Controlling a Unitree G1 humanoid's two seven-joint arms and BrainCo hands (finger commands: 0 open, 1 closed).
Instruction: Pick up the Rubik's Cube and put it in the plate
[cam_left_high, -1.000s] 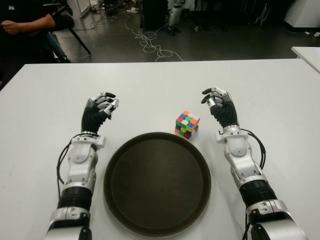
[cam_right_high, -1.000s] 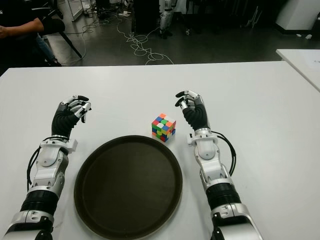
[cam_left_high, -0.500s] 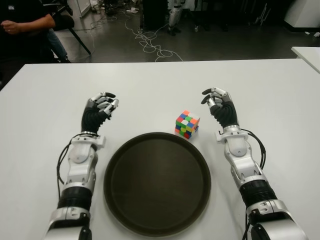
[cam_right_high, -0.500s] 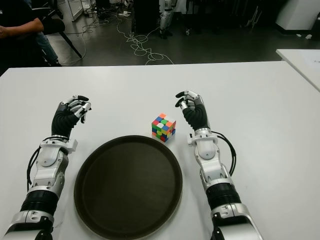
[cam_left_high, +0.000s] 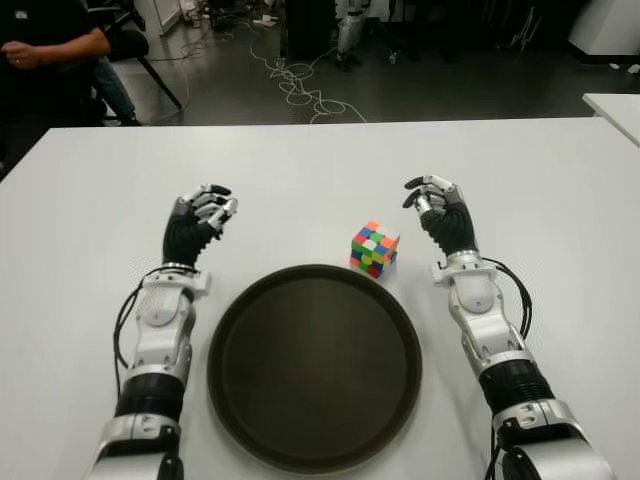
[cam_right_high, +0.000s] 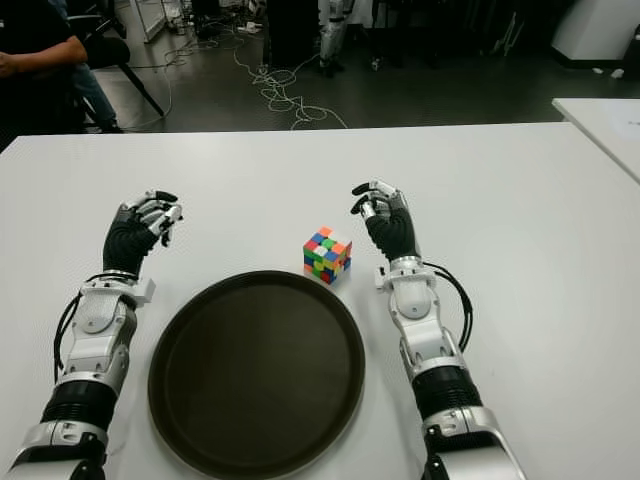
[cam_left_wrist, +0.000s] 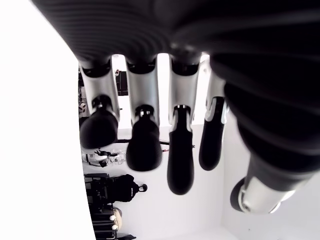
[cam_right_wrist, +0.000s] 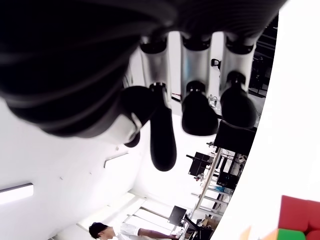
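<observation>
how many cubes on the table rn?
1. The Rubik's Cube sits on the white table, just beyond the far rim of the dark plate, closer to the right hand than the left hand. Nothing seems hidden.

Left hand (cam_left_high: 198, 213), right hand (cam_left_high: 437, 208) (both empty, loosely curled)

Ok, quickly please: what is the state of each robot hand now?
Left robot hand: fingers relaxed, loosely curled, holding nothing.
Right robot hand: loosely curled, holding nothing; the Rubik's Cube sits on the table to its left.
</observation>
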